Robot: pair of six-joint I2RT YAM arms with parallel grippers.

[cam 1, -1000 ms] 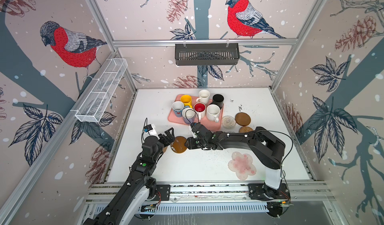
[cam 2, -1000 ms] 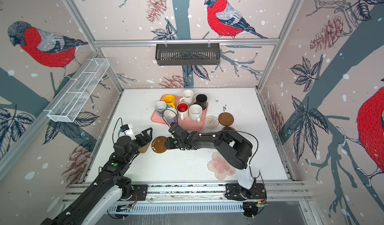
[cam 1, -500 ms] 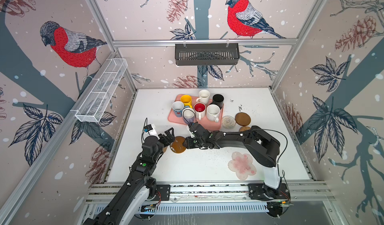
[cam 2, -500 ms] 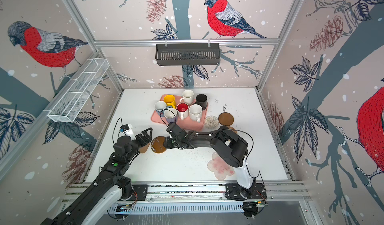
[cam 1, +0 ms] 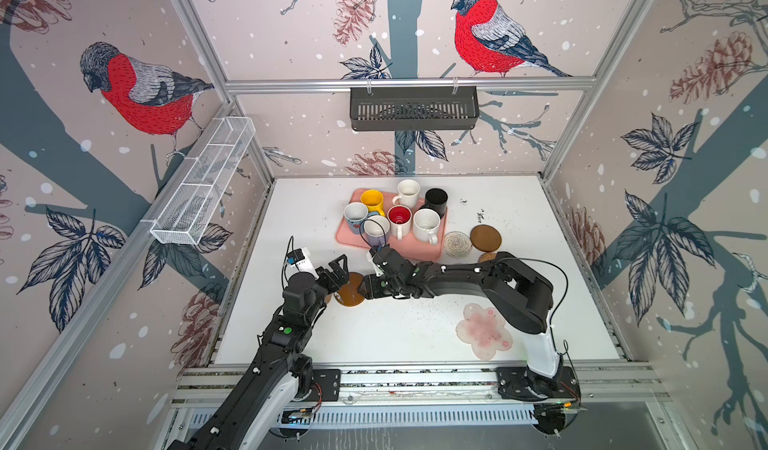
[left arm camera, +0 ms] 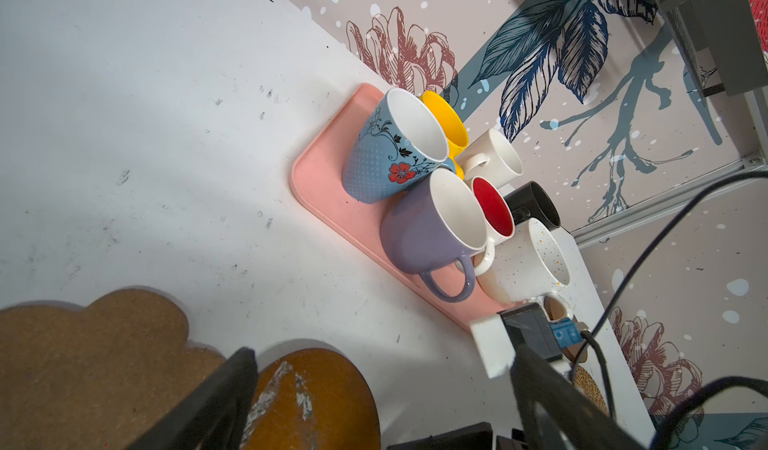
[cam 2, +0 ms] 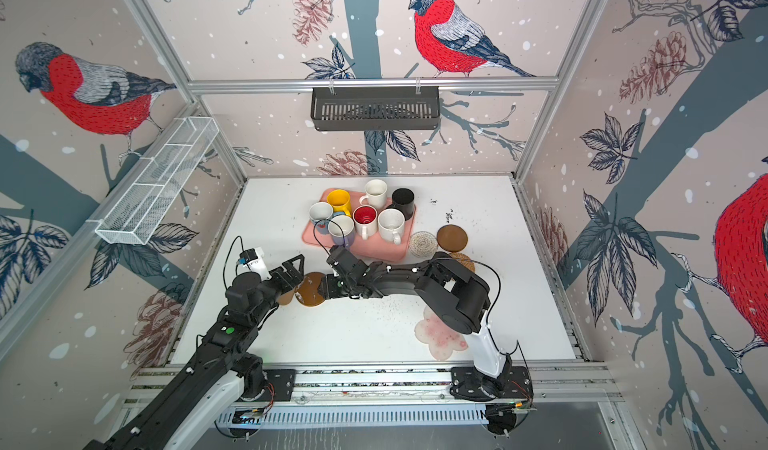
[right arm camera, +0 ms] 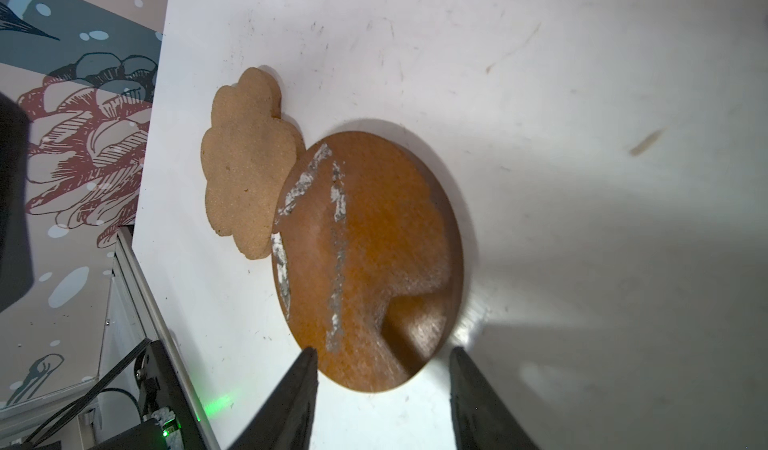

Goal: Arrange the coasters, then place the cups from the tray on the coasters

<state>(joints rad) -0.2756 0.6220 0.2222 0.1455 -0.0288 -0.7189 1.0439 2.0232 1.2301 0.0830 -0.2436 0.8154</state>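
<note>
A glossy brown disc coaster (right arm camera: 365,256) lies on the white table, its far edge overlapping a tan cloud-edged coaster (right arm camera: 249,161). My right gripper (right arm camera: 383,350) is open, one finger on each side of the disc's near edge without pinching it. In both top views that disc (cam 1: 348,291) sits between the right gripper (cam 1: 366,290) and the wide-open, empty left gripper (cam 1: 337,273). The salmon tray (cam 1: 347,238) holds several cups, among them a yellow cup (cam 1: 372,200), a black cup (cam 1: 436,198) and a lavender cup (left arm camera: 419,236).
Right of the tray lie a cream rope coaster (cam 1: 457,243), a second brown disc (cam 1: 485,238) and a rattan coaster (cam 1: 487,256), partly under the right arm. A pink-white flower coaster (cam 1: 484,330) lies near the front right. A black basket (cam 1: 413,109) hangs on the back wall.
The right gripper has slid a little to the left with the brown disc and its jaws now stand wider apart. The left arm has not moved.
</note>
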